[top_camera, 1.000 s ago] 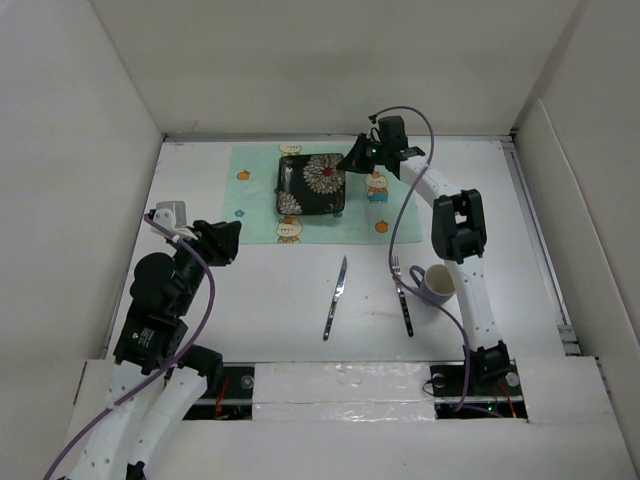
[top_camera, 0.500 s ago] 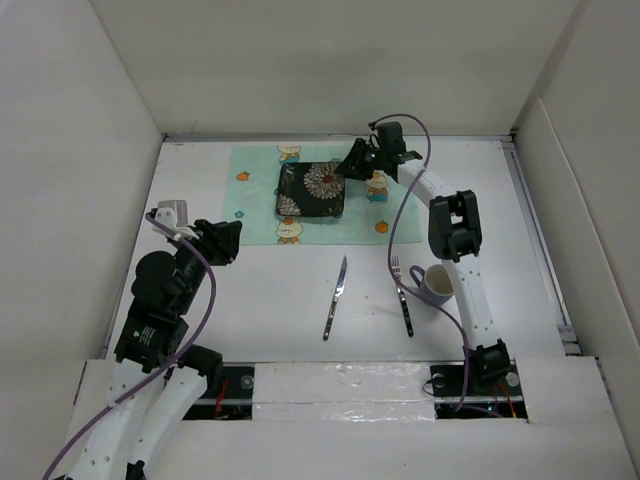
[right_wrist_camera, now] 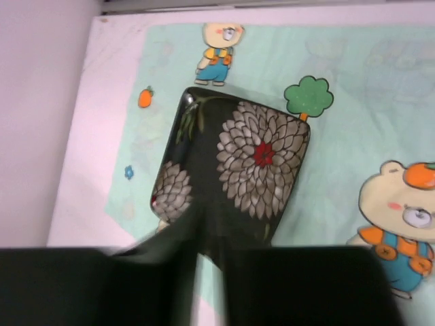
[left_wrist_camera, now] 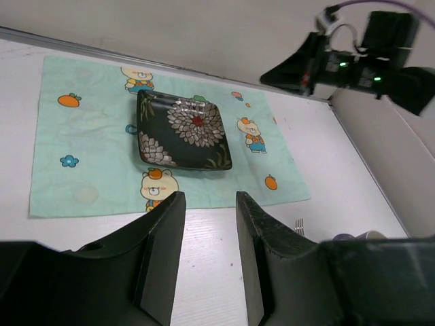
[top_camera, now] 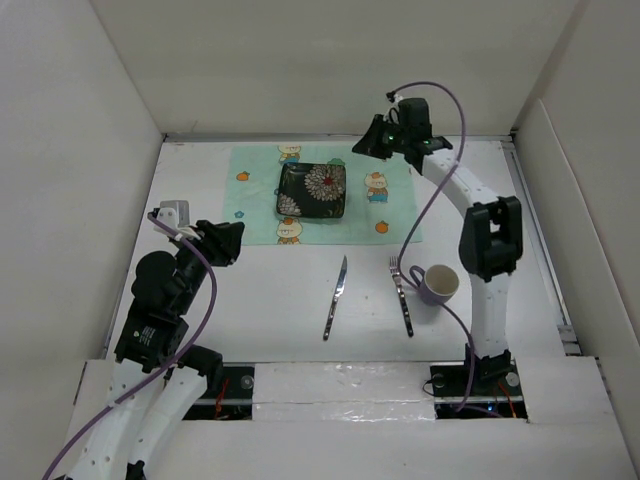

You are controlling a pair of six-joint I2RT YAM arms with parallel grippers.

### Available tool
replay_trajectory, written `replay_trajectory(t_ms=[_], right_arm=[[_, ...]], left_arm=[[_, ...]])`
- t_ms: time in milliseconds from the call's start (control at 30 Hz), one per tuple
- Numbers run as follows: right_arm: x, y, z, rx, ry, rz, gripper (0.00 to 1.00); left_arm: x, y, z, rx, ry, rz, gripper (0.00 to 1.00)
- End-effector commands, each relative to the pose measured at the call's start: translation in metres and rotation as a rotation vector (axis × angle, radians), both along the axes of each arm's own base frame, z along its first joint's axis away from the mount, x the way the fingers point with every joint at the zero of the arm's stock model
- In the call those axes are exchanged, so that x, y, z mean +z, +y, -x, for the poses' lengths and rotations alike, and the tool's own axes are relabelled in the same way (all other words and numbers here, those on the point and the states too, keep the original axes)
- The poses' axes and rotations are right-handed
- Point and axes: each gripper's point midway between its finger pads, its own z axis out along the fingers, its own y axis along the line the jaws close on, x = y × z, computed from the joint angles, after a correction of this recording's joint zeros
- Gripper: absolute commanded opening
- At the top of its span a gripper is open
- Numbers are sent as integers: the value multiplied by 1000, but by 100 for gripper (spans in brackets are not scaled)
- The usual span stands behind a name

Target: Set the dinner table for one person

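Hovering R claw: by mat's far edge, right of plate; jaws blurred, can't tell.
L claw: spread, empty.

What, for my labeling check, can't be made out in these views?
Right claw: blurred in right wrist view; open or shut unclear.
Cup: left wrist view, only rim shows above left claw.
Fork: same view, only tines show; claw hides the rest.
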Motion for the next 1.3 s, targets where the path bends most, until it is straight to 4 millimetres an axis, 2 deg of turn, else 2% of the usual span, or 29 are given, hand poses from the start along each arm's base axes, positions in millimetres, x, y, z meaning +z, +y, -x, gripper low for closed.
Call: replay_trajectory(t_ms=[0,33,67,100,133,167,200,233,267,300,367,400,467,500,533,600,667,733,767,800,867,900,1000,1100,1267], right_arm=[[84,-15,23,-13,-253,23,4],[55,-19,42,-28,-203,72,0],[94,-28,68,-43,-287,81,0],[101,-32,85,-57,-321,93,0],[61,-47,106,-114,-258,168,0],[94,-49,139,-131,-337,166,0],[83,-58,157,-161,-311,209,0],[76,-78,169,-255,-297,262,0],[60,-89,201,-281,-266,266,0],[43,-99,219,-308,-216,289,0],[23,-125,246,-399,-166,323,0],[6,-140,272,-451,-123,326,0],[-2,-152,292,-499,-81,304,0],[-15,-163,307,-511,-33,336,0],[-8,-172,314,-544,-48,322,0],[-15,-180,330,-570,2,327,0],[-22,-185,336,-596,26,324,0],[-31,-178,337,-563,50,338,0],[-35,-180,336,-579,62,352,3],[-42,-184,336,-597,79,381,10],[-49,-179,333,-566,105,414,23],[-48,-179,329,-568,94,422,34],[-52,-176,324,-556,97,446,47],[-54,-175,314,-549,87,456,52],[-57,-181,308,-573,98,469,51]], left_arm=[[8,-2,0,-15,-37,-3,32],[8,-2,0,-15,-38,-4,32],[8,-3,1,-21,-40,-3,29],[9,-3,1,-22,-42,-4,25],[10,-3,2,-22,-47,-3,20],[10,-3,1,-24,-47,-2,16],[10,-3,1,-22,-44,-5,5],[10,-3,1,-24,-46,-6,0],[8,-5,1,-35,-38,-8,0],[9,-5,2,-38,-41,-7,0],[11,-5,2,-39,-46,-4,0],[12,-5,3,-39,-49,-5,0],[12,-5,3,-41,-51,-4,2],[12,-5,4,-42,-52,-3,6],[12,-5,5,-45,-55,-2,10],[14,-6,6,-48,-61,-1,20],[13,-5,5,-44,-59,0,23],[14,-5,7,-47,-63,2,24],[16,-5,9,-48,-72,5,24],[17,-4,9,-45,-76,6,24],[16,-3,10,-39,-73,6,25],[15,-3,9,-39,-70,6,25],[17,-5,11,-51,-76,8,25],[15,-5,9,-51,-67,5,25],[15,-8,8,-62,-67,5,25]])
